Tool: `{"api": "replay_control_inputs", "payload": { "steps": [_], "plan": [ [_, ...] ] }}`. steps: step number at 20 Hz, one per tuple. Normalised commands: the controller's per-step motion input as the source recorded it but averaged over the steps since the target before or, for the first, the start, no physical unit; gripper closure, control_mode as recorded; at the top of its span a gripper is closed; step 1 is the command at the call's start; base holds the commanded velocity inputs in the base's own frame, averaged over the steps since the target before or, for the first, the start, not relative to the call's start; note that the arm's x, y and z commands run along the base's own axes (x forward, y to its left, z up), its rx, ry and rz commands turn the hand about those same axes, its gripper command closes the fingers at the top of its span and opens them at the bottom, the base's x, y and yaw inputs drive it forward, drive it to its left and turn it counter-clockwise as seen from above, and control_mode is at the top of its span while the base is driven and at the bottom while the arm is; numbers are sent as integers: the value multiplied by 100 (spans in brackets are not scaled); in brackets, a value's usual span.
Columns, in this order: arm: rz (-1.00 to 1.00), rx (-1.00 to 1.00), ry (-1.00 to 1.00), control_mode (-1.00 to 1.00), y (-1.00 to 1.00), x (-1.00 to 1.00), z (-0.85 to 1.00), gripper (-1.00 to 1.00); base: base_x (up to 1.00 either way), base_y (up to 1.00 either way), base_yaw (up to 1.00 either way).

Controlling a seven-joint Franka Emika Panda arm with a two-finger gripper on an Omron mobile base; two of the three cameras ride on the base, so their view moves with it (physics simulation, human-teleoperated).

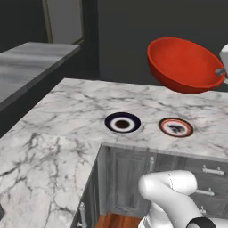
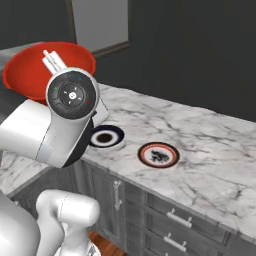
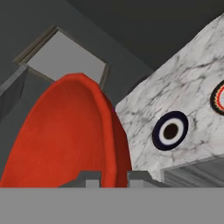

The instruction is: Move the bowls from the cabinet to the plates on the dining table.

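Observation:
My gripper (image 3: 114, 177) is shut on the rim of the glossy red bowl (image 1: 183, 64), which hangs tilted in the air above the dining table (image 1: 67, 116). In the right base view the bowl (image 2: 35, 70) sits behind my wrist, with the gripper (image 2: 52, 61) pinching its edge. Two plates lie on the marble below. One is white with a dark rim (image 1: 122, 122) (image 2: 106, 136) (image 3: 170, 130). The other is pale with a reddish edge (image 1: 176, 127) (image 2: 158, 155). The cabinet is in view.
Dark grey drawers with small handles (image 2: 175, 220) run under the table's near edge. A second grey counter (image 1: 31, 58) stands to the left, and a framed grey panel (image 2: 97, 22) hangs on the dark wall behind. My own elbow (image 1: 171, 187) rises in front of the table.

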Motion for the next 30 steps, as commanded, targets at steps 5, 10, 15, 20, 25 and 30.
{"api": "replay_control_inputs", "payload": {
  "steps": [5,10,15,20,25,30],
  "plan": [
    [0,0,0,100,0,0,0,100,0,1,-25],
    [-25,-2,-1,-100,5,3,-33,100,0,0,0],
    [-20,-2,2,-100,19,18,-34,100,0,0,0],
    [-14,-1,2,-100,26,28,-19,100,0,0,0],
    [-4,0,5,-100,34,44,-18,100,0,0,0],
    [1,1,15,-100,18,52,-31,100,0,0,0]
  ]
}}
